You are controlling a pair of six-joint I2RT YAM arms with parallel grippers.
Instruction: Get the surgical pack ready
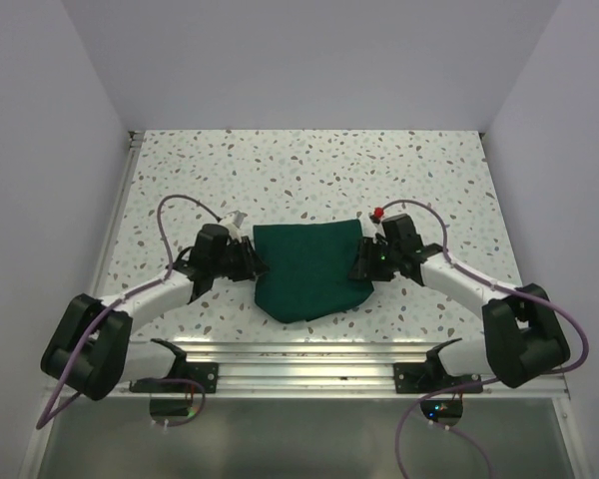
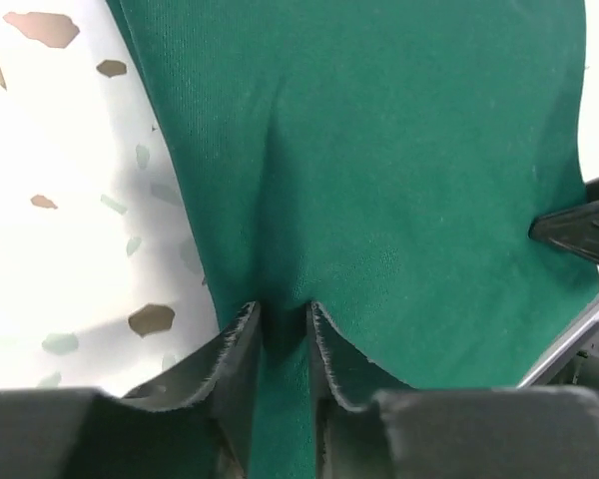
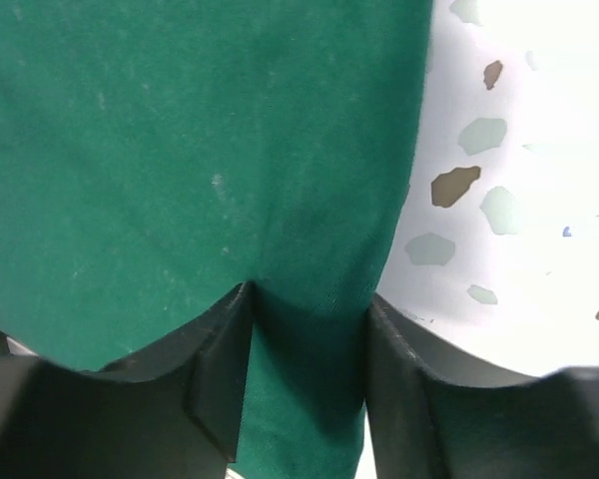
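Note:
The surgical pack (image 1: 309,269) is a dark green fabric sheet lying in the middle of the speckled table, with a rounded point towards the near edge. My left gripper (image 1: 252,257) is at its left edge and is shut on a pinched fold of the fabric (image 2: 379,150), which creases up between the jaws (image 2: 282,307). My right gripper (image 1: 364,261) is at the right edge. Its jaws (image 3: 309,294) stand wider apart and straddle the fabric's edge (image 3: 180,130), which runs straight and unpinched between them.
The speckled table (image 1: 309,170) is walled at the back and both sides. An aluminium rail (image 1: 299,354) runs along the near edge just below the fabric. A dark tip of the right gripper (image 2: 579,225) shows across the cloth in the left wrist view.

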